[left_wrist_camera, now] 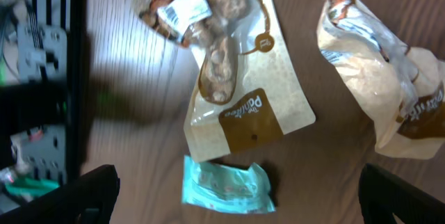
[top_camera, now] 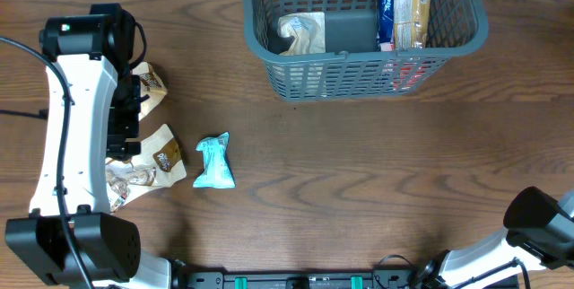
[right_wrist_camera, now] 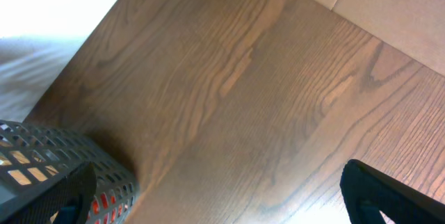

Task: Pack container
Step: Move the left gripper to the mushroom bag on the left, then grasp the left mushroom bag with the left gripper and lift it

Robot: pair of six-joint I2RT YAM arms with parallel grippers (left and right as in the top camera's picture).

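The dark grey slotted container (top_camera: pixel 359 75) stands at the back centre-right and holds a crumpled beige packet (top_camera: pixel 302 33), a blue packet (top_camera: pixel 386 6) and a tan packet (top_camera: pixel 413 6). A teal packet (top_camera: pixel 215 162) lies on the table front left. My left gripper (left_wrist_camera: pixel 240 206) is open and hovers over the table, with the teal packet (left_wrist_camera: pixel 226 186) between its fingers below. Beige pouches (left_wrist_camera: pixel 240 92) (left_wrist_camera: pixel 382 92) lie just beyond it. My right gripper (right_wrist_camera: pixel 222 200) is open and empty above bare table, and the container's corner (right_wrist_camera: pixel 104 182) shows by its left finger.
Two beige snack pouches (top_camera: pixel 166 154) (top_camera: pixel 148 83) (top_camera: pixel 126 179) lie beside and partly under the left arm (top_camera: pixel 81 100). The right arm (top_camera: pixel 538 226) sits at the front right corner. A black rail with cables runs along the left of the left wrist view (left_wrist_camera: pixel 42 78).
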